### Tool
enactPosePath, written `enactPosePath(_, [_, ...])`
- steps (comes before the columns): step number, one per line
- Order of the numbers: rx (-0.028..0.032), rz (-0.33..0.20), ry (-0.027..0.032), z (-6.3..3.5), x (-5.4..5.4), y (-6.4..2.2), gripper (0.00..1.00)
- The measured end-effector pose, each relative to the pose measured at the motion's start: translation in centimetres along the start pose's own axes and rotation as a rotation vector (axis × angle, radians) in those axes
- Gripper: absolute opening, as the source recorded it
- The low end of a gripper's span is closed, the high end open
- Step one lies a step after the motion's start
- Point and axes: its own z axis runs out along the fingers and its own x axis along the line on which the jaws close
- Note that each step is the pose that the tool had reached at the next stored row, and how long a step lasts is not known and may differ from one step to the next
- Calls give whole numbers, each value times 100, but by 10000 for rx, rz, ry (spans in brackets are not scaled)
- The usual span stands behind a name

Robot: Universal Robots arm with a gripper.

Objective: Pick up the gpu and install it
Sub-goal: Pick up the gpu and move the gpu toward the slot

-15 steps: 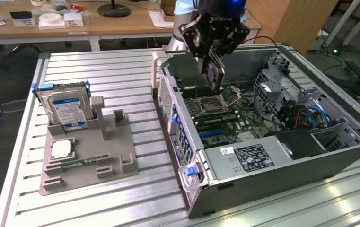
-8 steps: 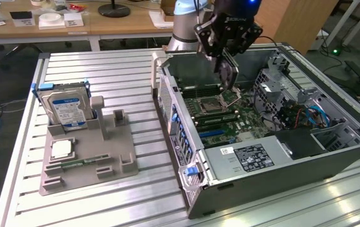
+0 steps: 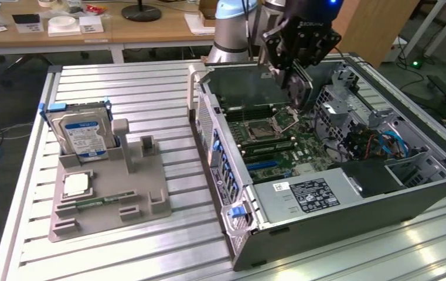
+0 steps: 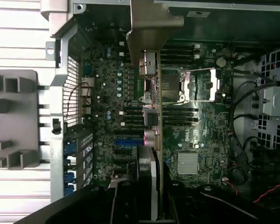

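— Does it hold the graphics card (image 4: 149, 74)?
— Yes, the gripper (image 3: 296, 79) is closed on it; the card stretches lengthwise away from the jaws, bracket (image 4: 151, 23) end farthest, above the motherboard (image 3: 285, 155) inside the open case (image 3: 348, 225).

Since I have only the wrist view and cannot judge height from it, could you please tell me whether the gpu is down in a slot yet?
Observer: Not yet. In the exterior view the gpu hangs edge-down from the gripper, apparently clear above the motherboard.
Operator: Thank you. Does anything sit on the fixture beside the case?
Observer: Yes, a hard drive stands upright in the gray fixture, at the exterior view's left.
Operator: Anything else on it?
Observer: A square silver chip lies flat on it, nearer the camera than the drive.
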Motion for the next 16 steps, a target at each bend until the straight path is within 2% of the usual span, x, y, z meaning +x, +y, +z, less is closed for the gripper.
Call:
enactPosePath(11, [-1,0,0,20,-410,0,28])
enactPosePath(14, [0,-1,-1,26,-490,0,28])
enactPosePath(16, [2,-1,1,25,-502,0,28])
